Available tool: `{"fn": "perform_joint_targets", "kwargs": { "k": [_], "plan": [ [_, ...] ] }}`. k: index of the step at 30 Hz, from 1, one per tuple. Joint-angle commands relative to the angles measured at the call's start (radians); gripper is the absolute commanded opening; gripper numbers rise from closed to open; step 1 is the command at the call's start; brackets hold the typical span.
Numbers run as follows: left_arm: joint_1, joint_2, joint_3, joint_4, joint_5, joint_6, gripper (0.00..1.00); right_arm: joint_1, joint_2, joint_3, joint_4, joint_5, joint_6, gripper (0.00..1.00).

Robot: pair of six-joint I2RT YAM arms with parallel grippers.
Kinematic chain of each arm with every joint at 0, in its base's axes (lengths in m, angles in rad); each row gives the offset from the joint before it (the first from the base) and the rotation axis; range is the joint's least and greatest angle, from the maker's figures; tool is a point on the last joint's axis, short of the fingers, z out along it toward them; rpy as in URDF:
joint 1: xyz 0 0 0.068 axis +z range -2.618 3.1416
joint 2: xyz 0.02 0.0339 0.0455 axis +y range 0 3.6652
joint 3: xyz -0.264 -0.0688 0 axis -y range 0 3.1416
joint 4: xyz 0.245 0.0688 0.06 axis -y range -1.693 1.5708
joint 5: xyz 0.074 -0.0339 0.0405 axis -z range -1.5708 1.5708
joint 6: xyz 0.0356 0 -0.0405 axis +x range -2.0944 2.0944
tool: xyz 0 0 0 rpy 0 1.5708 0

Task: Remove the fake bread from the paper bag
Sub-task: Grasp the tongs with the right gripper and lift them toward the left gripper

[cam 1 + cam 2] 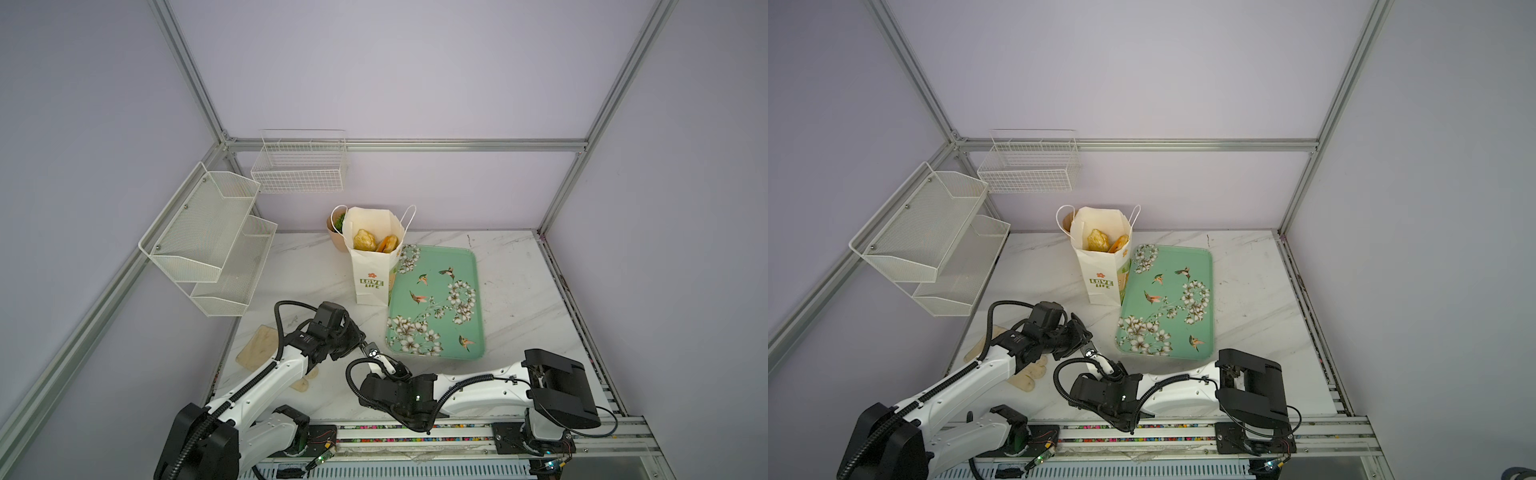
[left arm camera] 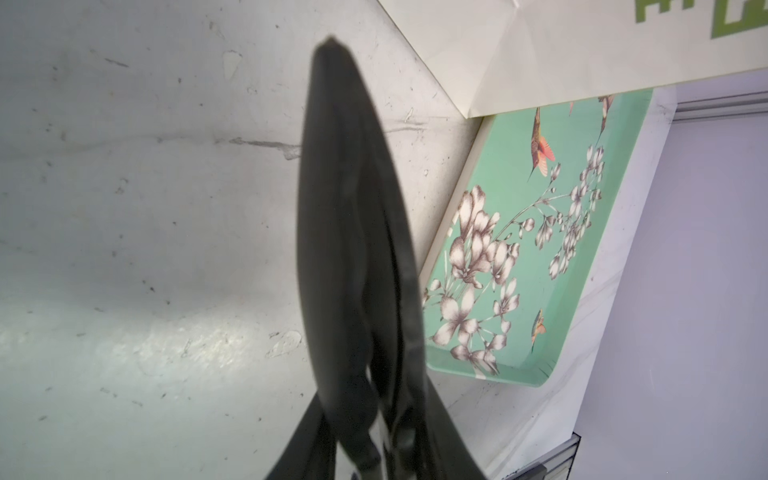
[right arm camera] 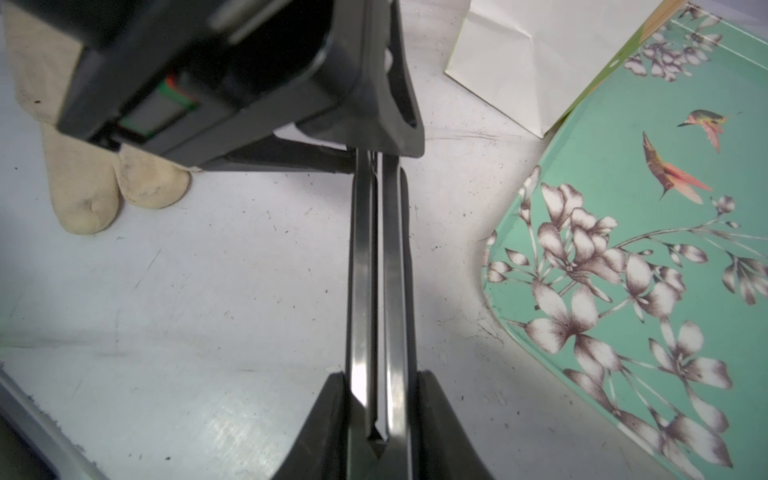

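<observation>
Only both top views show fake bread [image 1: 365, 240] inside paper bag [image 1: 371, 272].

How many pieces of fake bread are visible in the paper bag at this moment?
2. A ridged golden loaf lies at the left of the paper bag's open mouth, and an orange piece leans beside it on the right. More may be hidden deeper inside.
</observation>
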Motion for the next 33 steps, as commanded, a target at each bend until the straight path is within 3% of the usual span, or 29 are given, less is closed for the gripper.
{"fn": "perform_joint_targets", "kwargs": {
  "k": [1, 6, 11, 14, 21, 27, 33],
  "plan": [
    [-0.005, -0.016, -0.006, 0.032, -0.025, 0.020, 0.19, 0.005, -0.021, 0.020, 0.031, 0.050, -0.039, 0.04],
    [-0.005, -0.024, 0.028, 0.033, -0.039, 0.061, 0.06, 0.005, -0.028, 0.031, 0.047, 0.064, -0.072, 0.14],
    [-0.005, -0.069, 0.036, 0.059, -0.073, 0.126, 0.00, -0.002, -0.096, 0.021, 0.085, 0.028, -0.120, 0.44],
    [-0.005, -0.115, 0.022, 0.086, -0.087, 0.177, 0.00, -0.027, -0.179, 0.000, 0.115, -0.054, -0.159, 0.55],
    [-0.005, -0.215, 0.025, 0.088, -0.060, 0.402, 0.00, -0.129, -0.389, -0.026, 0.116, -0.231, -0.168, 0.62],
    [-0.005, -0.310, 0.024, 0.151, 0.078, 0.631, 0.00, -0.317, -0.542, -0.022, 0.115, -0.435, -0.134, 0.69],
    [-0.005, -0.349, 0.044, 0.219, 0.258, 0.820, 0.00, -0.434, -0.522, 0.044, 0.114, -0.663, -0.150, 0.71]
  ]
}}
